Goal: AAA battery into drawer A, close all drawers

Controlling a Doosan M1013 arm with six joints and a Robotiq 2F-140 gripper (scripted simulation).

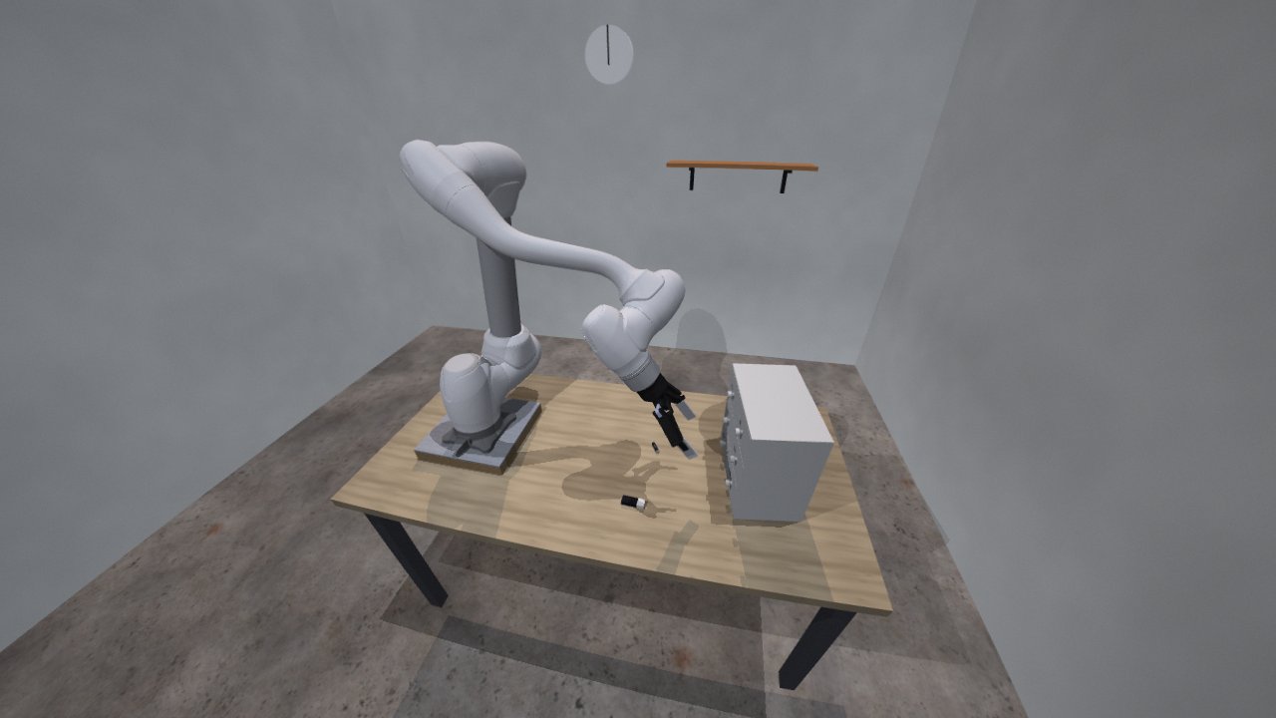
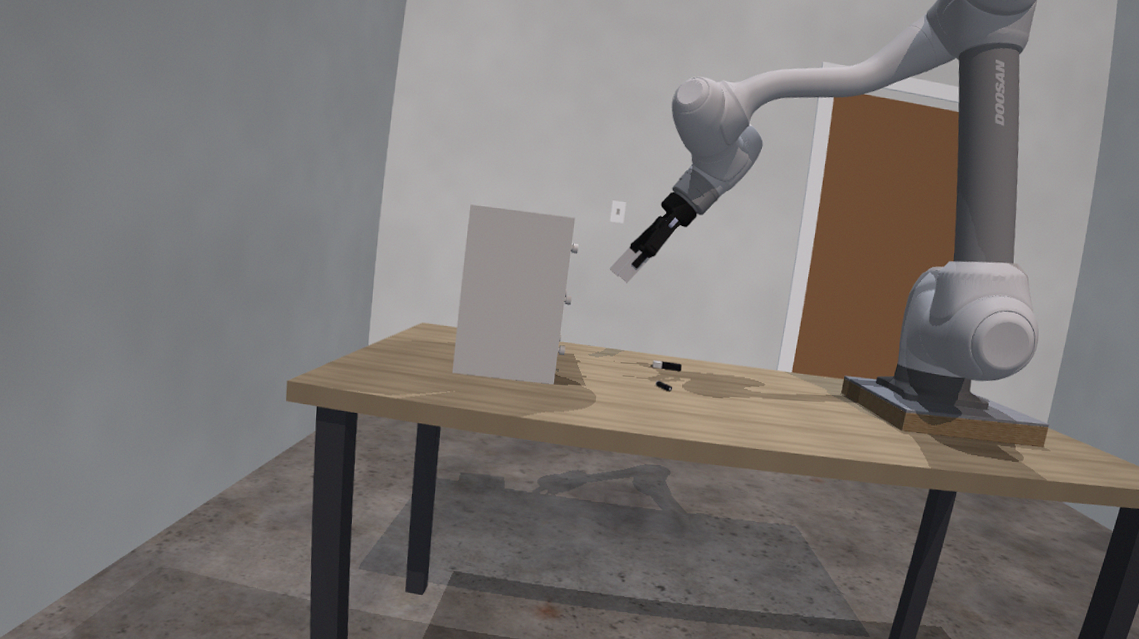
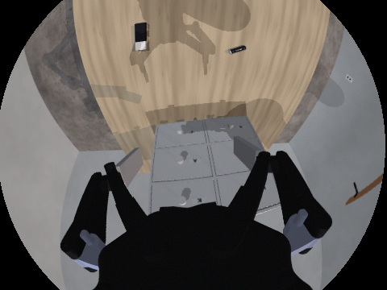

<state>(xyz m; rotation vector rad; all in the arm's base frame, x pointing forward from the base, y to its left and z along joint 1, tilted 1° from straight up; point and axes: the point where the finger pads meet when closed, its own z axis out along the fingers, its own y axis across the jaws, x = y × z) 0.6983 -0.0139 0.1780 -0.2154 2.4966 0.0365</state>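
The small white chest stands at the right of the table, with its knobbed drawer fronts facing the arm. All its drawers look pushed in, and I cannot read their labels. It also shows in the wrist view. The AAA battery is a thin black stick lying on the table in front of the chest, and it shows in the wrist view too. My gripper is open and empty. It hangs tilted in the air above the battery, pointing at the chest's front, a short way from it.
A thicker black and white battery-like thing lies nearer the table's front edge, and it shows in the wrist view. The arm's base stands on a plate at the table's left end.
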